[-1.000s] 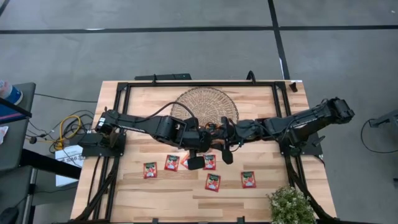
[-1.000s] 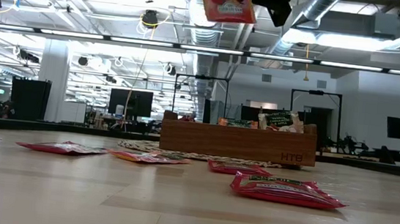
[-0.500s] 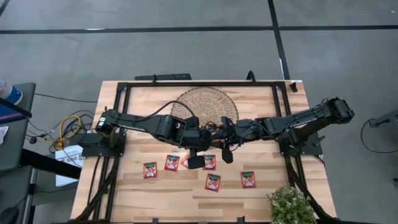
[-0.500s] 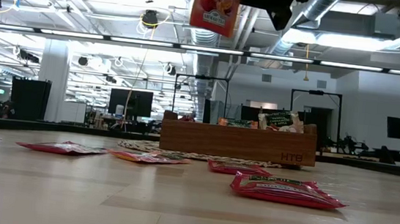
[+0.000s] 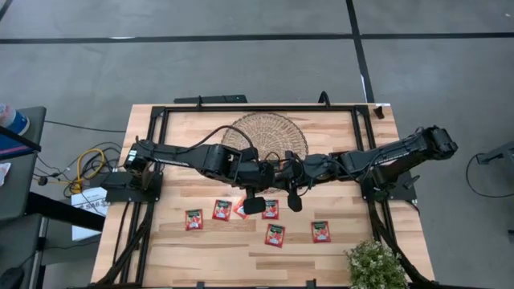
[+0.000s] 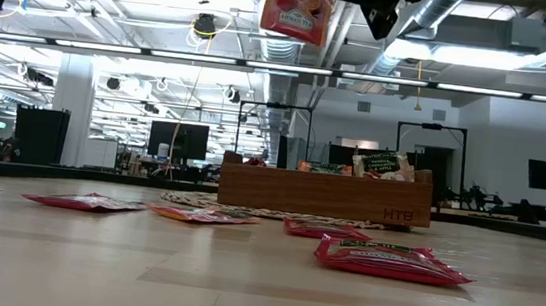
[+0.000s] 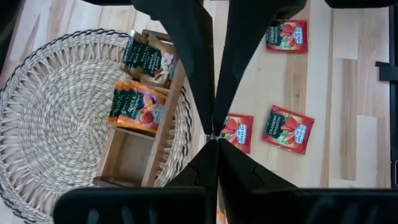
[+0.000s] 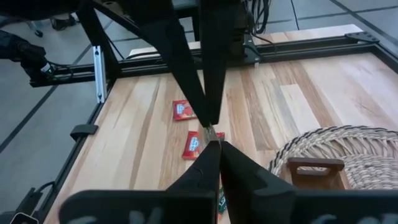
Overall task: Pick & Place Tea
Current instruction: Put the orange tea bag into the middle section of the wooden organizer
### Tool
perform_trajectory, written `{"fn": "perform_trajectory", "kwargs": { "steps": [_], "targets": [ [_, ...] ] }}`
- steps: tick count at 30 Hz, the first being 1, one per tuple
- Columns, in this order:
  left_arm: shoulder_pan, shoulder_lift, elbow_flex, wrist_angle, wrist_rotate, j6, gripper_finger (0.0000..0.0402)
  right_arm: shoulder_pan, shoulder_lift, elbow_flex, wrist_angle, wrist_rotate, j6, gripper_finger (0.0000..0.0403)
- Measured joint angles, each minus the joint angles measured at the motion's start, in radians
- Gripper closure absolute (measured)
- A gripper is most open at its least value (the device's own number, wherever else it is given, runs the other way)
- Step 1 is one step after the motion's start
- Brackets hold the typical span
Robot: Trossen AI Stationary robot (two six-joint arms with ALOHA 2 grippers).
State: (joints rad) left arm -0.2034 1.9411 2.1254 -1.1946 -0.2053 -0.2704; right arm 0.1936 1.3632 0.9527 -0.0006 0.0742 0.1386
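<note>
Right hand (image 8: pixel 211 138) now closed on flat red sachet (image 6: pixel 297 5).

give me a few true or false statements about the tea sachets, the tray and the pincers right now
1. A red tea sachet hangs high above the table. True.
2. The wooden divided tray stands on a woven round mat. True.
3. The tray holds no sachets. False: several sachets stand in its compartments.
4. The left pincer and the right pincer are both shut, tip to tip. True.
5. All the loose sachets lie on the mat. False: they lie on the bare wooden table.
</note>
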Motion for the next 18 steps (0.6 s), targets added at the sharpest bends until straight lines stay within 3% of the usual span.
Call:
{"fn": "perform_trajectory", "kwargs": {
  "steps": [13, 18],
  "targets": [
    [0.004, 0.0, 0.0, 0.0, -0.05, 0.037, 0.0401, 0.0, 0.0, 0.0, 0.001, 0.007, -0.005, 0.0403],
    [0.004, 0.0, 0.0, 0.0, -0.054, 0.046, 0.0383, 0.0, 0.0, 0.0, 0.0, 0.013, 0.0, 0.0403]
  ]
}}
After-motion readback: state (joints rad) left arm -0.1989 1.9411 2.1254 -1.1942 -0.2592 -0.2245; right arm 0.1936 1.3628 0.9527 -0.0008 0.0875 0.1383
